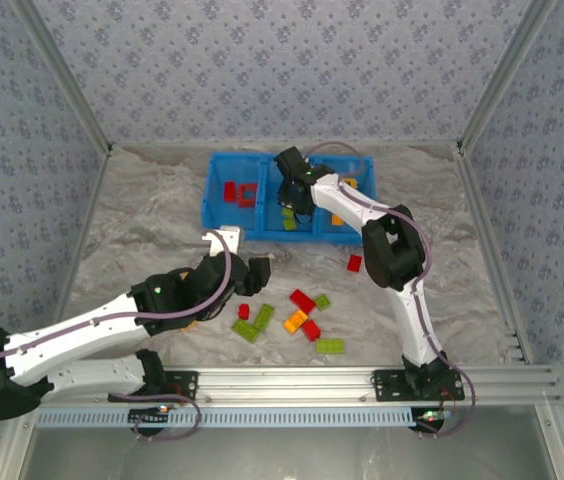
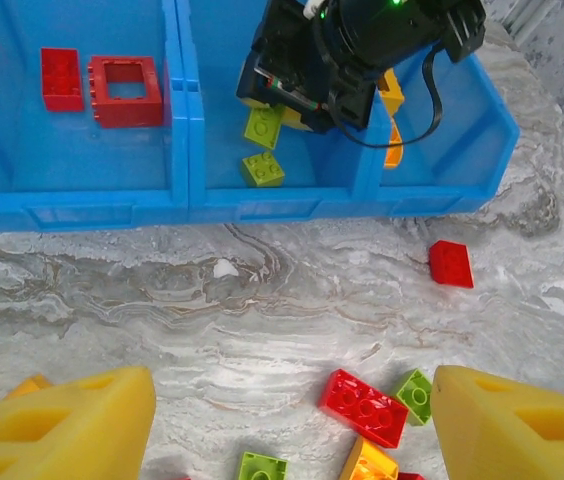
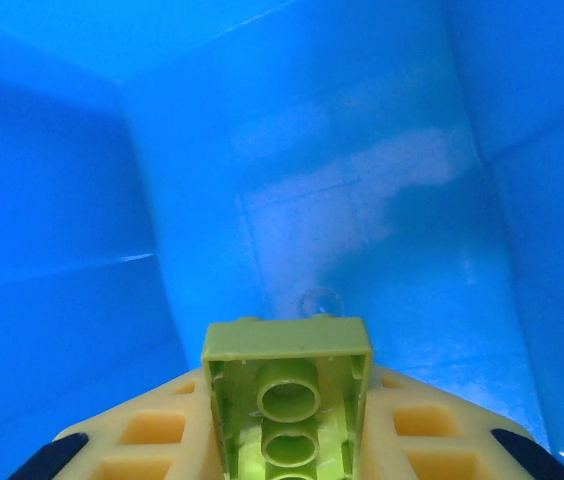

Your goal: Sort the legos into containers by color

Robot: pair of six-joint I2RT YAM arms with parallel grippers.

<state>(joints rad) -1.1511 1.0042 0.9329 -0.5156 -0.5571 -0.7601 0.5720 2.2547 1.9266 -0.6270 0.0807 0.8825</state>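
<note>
We're in a robotics lab test cell here: patterned cloth walls (image 1: 282,70) on aluminium posts (image 1: 73,90) box in a marble-look worktop (image 1: 162,230), left arm (image 1: 82,335) and right arm (image 1: 417,310) bolted to a slotted rail (image 1: 292,378) at the near edge.

The top camera looks down from above the near edge over the whole table (image 1: 142,230). The left wrist camera faces the blue tray (image 2: 82,208) from mid-table, sharing it with the top view. The right wrist camera sits close inside one compartment.
</note>
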